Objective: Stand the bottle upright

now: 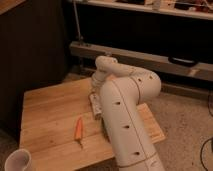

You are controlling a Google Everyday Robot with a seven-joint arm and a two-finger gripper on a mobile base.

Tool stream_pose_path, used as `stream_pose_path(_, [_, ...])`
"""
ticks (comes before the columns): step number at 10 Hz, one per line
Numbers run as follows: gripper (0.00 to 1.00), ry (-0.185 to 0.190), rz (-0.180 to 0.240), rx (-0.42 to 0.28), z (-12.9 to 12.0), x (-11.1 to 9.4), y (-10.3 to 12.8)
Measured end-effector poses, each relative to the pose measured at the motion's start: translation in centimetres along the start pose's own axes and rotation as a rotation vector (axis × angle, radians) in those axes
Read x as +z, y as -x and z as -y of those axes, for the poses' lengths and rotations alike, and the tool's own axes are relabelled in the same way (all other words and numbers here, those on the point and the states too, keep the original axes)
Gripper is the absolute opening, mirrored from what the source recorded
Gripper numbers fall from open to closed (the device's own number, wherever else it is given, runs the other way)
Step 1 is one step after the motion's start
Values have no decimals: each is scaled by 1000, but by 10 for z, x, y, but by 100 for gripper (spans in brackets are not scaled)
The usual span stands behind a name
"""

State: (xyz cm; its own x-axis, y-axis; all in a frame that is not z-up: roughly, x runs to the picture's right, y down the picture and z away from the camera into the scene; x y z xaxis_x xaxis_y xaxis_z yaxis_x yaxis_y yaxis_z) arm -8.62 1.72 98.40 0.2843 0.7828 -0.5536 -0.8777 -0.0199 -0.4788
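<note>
A dim room with dark shelving sits behind a pale wooden table [50,115] on speckled flooring. In the single camera view, the bottle [95,106] lies on its side mid-table, just right of and above the orange carrot [78,131]. The gripper [92,90] reaches down at the bottle's upper end, largely hidden by the white arm [125,115]; its fingers are partly closed, apparently on the bottle. A white cup [17,161] stands well below-left of the carrot. The bottle looks light, smooth, and slightly squashy; gripping mid-body seems safest.
</note>
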Motion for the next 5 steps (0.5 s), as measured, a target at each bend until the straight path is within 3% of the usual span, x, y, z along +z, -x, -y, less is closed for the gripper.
stream_pose_path(2, [20, 1, -4, 2, 1, 0, -2])
stream_pose_path(5, [20, 11, 60, -35, -13, -28, 2])
